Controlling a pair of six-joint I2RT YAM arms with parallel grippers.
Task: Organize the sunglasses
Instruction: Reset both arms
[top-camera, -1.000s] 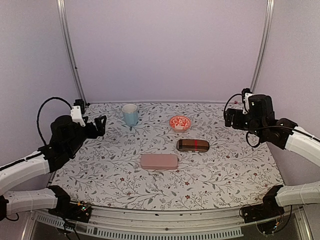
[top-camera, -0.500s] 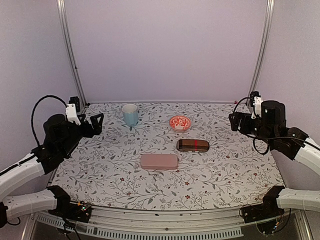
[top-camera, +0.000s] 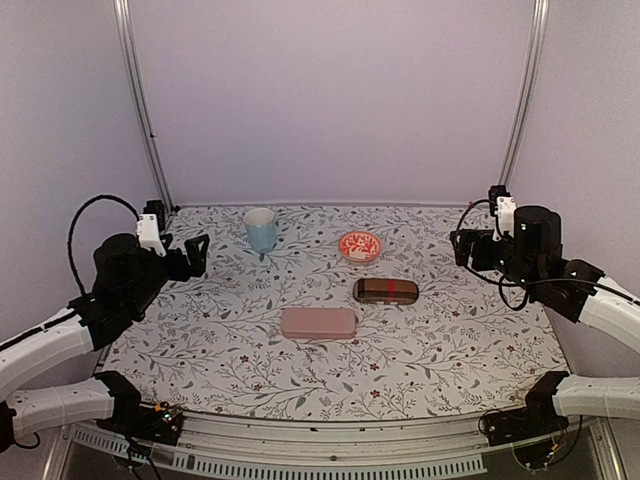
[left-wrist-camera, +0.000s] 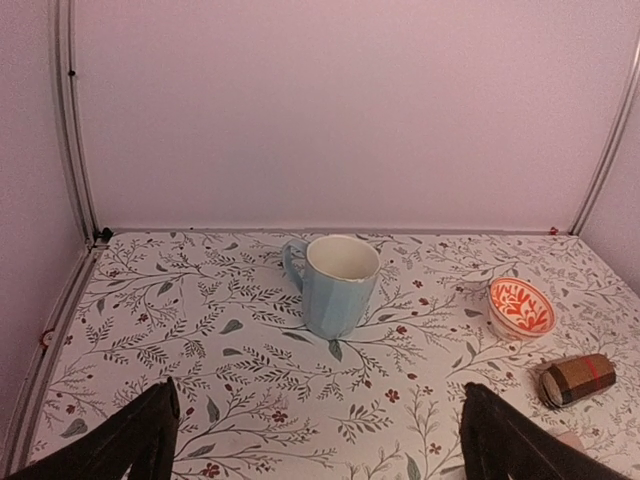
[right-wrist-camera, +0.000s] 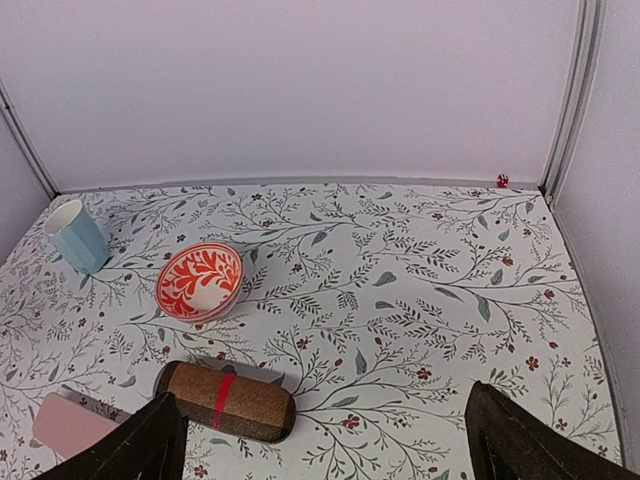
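No sunglasses show in any view. A closed brown case with a red band (top-camera: 385, 291) (right-wrist-camera: 225, 401) lies mid-table, and a closed pink case (top-camera: 318, 322) (right-wrist-camera: 75, 425) lies in front of it to the left. My left gripper (top-camera: 198, 252) (left-wrist-camera: 319, 385) hovers open over the table's left side, facing the blue mug. Over the right side my right gripper (top-camera: 462, 245) (right-wrist-camera: 321, 393) also hangs open, pointing nearly level toward the back wall. Neither holds anything.
A light blue mug (top-camera: 260, 229) (left-wrist-camera: 338, 285) stands at the back left. A red-and-white patterned bowl (top-camera: 360, 246) (right-wrist-camera: 200, 281) sits at the back middle, just behind the brown case. Pale walls with metal posts enclose the flowered table (top-camera: 450, 340).
Both arms drew outward a little and then came back in, the right wrist ending slightly lower. The cases, mug and bowl have not moved.
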